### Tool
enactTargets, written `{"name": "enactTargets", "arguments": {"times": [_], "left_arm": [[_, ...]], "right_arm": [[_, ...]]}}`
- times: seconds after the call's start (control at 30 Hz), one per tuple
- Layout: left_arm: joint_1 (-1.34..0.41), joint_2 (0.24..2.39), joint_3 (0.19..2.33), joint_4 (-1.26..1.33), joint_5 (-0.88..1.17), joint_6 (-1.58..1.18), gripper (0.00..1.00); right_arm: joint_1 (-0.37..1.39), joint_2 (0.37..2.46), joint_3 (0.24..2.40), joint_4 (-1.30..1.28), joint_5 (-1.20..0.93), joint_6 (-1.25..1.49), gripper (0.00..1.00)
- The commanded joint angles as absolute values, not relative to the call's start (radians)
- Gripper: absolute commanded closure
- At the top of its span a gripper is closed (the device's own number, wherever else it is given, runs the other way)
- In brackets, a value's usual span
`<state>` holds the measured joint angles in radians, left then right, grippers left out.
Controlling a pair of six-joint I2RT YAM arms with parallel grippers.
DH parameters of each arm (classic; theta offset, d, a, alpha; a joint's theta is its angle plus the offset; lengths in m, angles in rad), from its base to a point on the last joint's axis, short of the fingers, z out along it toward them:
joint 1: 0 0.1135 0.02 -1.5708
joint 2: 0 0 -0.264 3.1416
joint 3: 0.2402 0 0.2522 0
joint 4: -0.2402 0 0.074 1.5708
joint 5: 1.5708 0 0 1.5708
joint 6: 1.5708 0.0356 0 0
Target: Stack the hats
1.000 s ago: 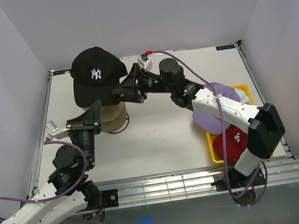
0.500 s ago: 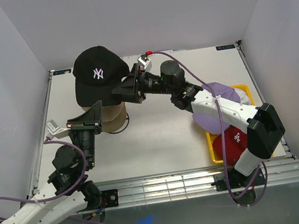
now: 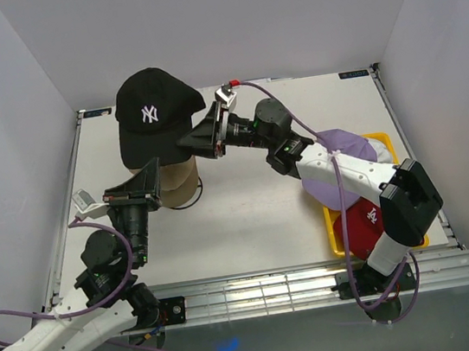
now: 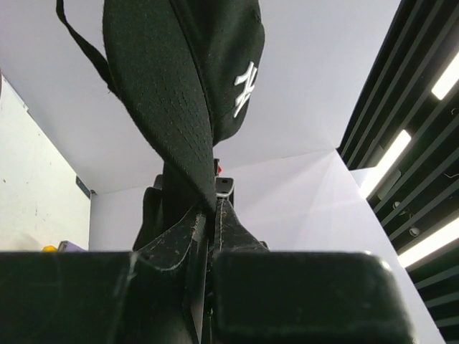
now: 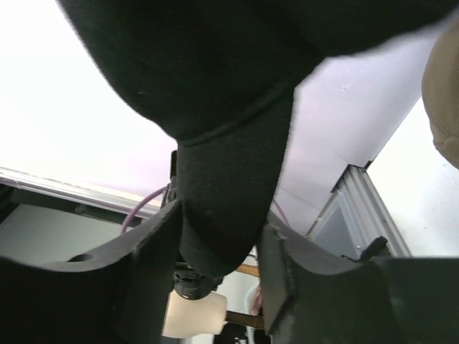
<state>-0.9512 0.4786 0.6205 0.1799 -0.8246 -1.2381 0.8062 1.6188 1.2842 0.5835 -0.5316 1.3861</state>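
Note:
The black cap with the white NY logo (image 3: 155,117) hangs in the air above the tan cap (image 3: 179,186), which sits on the table at the left. My left gripper (image 3: 153,166) is shut on the black cap's lower edge; in the left wrist view (image 4: 211,209) the cap (image 4: 186,79) rises from between the jaws. My right gripper (image 3: 191,140) is closing on the cap's brim, which fills the gap between its fingers in the right wrist view (image 5: 222,229). The lavender cap (image 3: 340,161) and dark red cap (image 3: 359,223) lie at the right. The white cap is partly in view behind the lavender cap.
The yellow tray (image 3: 384,139) stands at the right front edge with the lavender and red caps on it. The right arm reaches across the middle of the table. White walls enclose the table on three sides. The tan cap's edge shows in the right wrist view (image 5: 445,93).
The black cap has risen slightly and shifted a little toward the back wall. The right gripper has moved up and back with its brim. The left gripper has barely moved.

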Motion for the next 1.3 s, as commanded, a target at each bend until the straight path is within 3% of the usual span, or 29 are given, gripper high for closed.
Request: {"name": "enactTargets", "arguments": {"times": [0.0,0.07,0.1,0.2,0.3,0.43,0.53,0.73,1.03,1.07,1.27], "left_arm": [[-0.951,0.483,0.617,0.137,-0.787,-1.243,1.0],[-0.951,0.485,0.621,0.115,-0.784,-1.249,1.0],[-0.951,0.488,0.627,0.107,-0.781,-1.247,1.0],[-0.951,0.515,0.661,0.029,-0.766,-1.246,1.0],[-0.951,0.564,0.744,-0.095,-0.743,-1.236,1.0],[-0.951,0.586,0.814,-0.187,-0.703,-1.216,0.95],[-0.951,0.559,0.819,-0.209,-0.675,-1.19,0.72],[-0.951,0.497,0.85,-0.278,-0.629,-1.138,0.48],[-0.951,0.437,0.931,-0.29,-0.528,-1.045,0.34],[-0.951,0.437,0.942,-0.296,-0.523,-1.04,0.06],[-0.951,0.462,1.031,-0.313,-0.592,-0.962,0.05]], "right_arm": [[0.815,1.617,1.299,0.73,-0.56,1.437,0.52],[0.815,1.626,1.305,0.735,-0.566,1.448,0.59],[0.815,1.628,1.31,0.736,-0.569,1.454,0.69],[0.815,1.643,1.324,0.744,-0.587,1.486,0.83],[0.815,1.67,1.345,0.761,-0.609,1.525,0.92],[0.813,1.701,1.335,0.872,-0.635,1.627,0.92],[0.81,1.732,1.333,0.992,-0.644,1.716,0.92],[0.801,1.789,1.425,1.064,-0.653,1.767,0.92],[0.756,1.899,1.549,1.209,-0.658,1.902,0.92],[0.752,1.901,1.555,1.215,-0.657,1.913,0.92],[0.687,1.875,1.529,1.261,-0.65,1.945,0.92]]}}
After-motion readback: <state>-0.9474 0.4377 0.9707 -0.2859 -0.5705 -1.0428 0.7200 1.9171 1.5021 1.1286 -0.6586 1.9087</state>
